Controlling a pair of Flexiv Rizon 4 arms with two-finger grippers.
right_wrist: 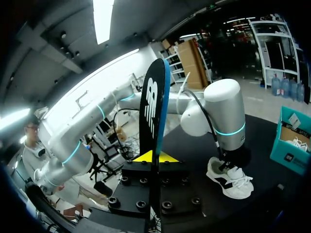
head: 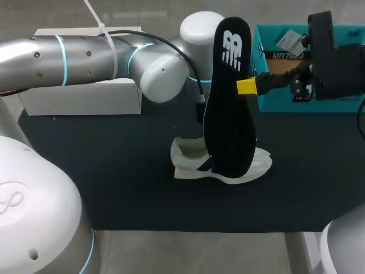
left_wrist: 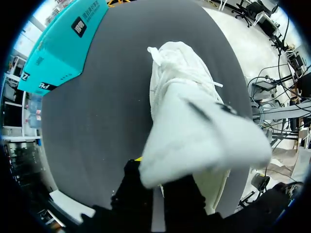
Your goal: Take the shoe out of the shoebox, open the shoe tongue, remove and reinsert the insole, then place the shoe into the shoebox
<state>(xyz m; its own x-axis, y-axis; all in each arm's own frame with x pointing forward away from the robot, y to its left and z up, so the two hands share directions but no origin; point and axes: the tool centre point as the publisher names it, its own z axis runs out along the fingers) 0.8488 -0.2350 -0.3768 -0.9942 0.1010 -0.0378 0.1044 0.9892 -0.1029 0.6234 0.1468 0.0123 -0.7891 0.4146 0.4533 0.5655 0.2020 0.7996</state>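
On the dark bench (head: 114, 188) the white shoe (head: 185, 157) lies on its sole, my left pincer (left_wrist: 154, 191) at its tongue (left_wrist: 194, 141) with a grip I cannot tell, while my right pincer (head: 246, 87) clamps the black insole (head: 228, 108) upright, long axis vertical, the shoe ahead and lower.

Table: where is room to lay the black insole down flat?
Bare dark mat lies along the near edge in front of the shoe, and between the shoe and the white box. It is crowded at the shoe, under the left arm, and by the teal shoebox, where the right gripper holds the insole.
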